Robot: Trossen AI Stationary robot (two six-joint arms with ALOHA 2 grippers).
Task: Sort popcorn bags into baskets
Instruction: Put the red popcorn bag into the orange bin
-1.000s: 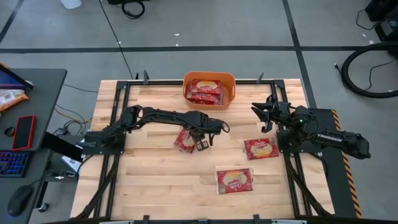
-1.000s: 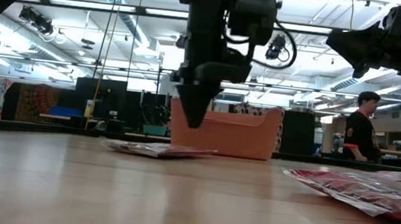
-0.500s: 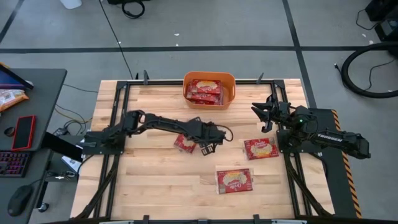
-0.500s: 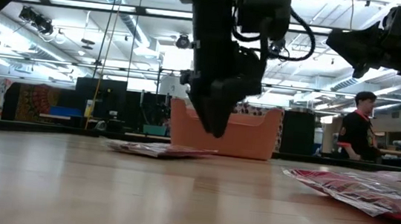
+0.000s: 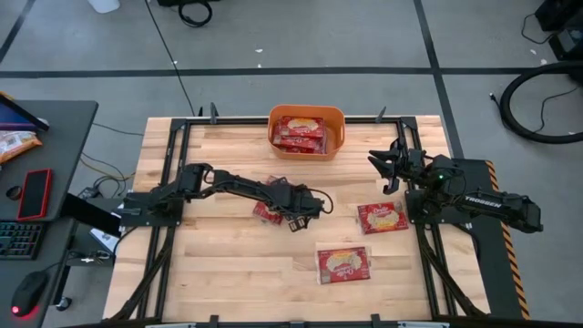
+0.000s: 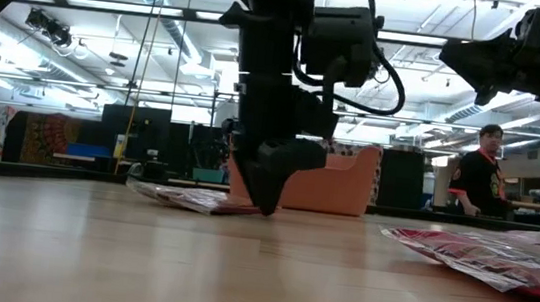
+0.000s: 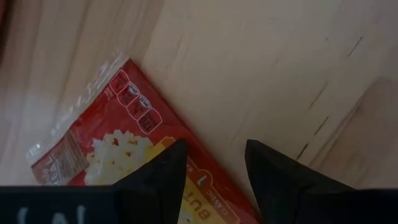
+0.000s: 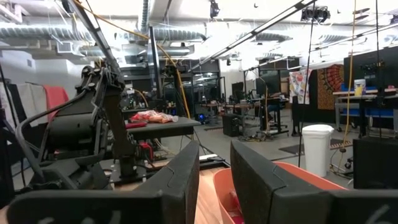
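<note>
The orange bin (image 5: 338,137) stands at the table's far edge with red popcorn bags (image 5: 298,132) inside. Three more red bags lie flat on the wood: one at the centre (image 5: 267,211), one to its right (image 5: 383,217), one nearer the near edge (image 5: 343,264). My left gripper (image 5: 296,219) is open and down at table level (image 6: 266,206) at the centre bag's right edge (image 7: 118,143). My right gripper (image 5: 387,170) is open, raised, and waits right of the bin, clear of everything. My left gripper (image 7: 211,168) comes from above, pointing down, its open fingers set across the centre bag's long edge (image 7: 205,177). One finger (image 7: 165,177) is over the bag's red face, the other (image 7: 270,180) over bare wood. The bag lies flat on the table. Whether the tips touch it, I cannot tell.
The bin (image 6: 331,188) stands behind the left gripper in the low view. A bag (image 6: 500,258) lies at the near right. A dark desk left of the table holds a red phone (image 5: 36,193) and a keyboard. A person (image 6: 473,182) stands in the room beyond.
My left gripper has come down from above the centre bag to table level, moving a little toward the near edge and tipping on the way. Its fingers stay apart. The centre bag has shifted slightly toward the table's left.
</note>
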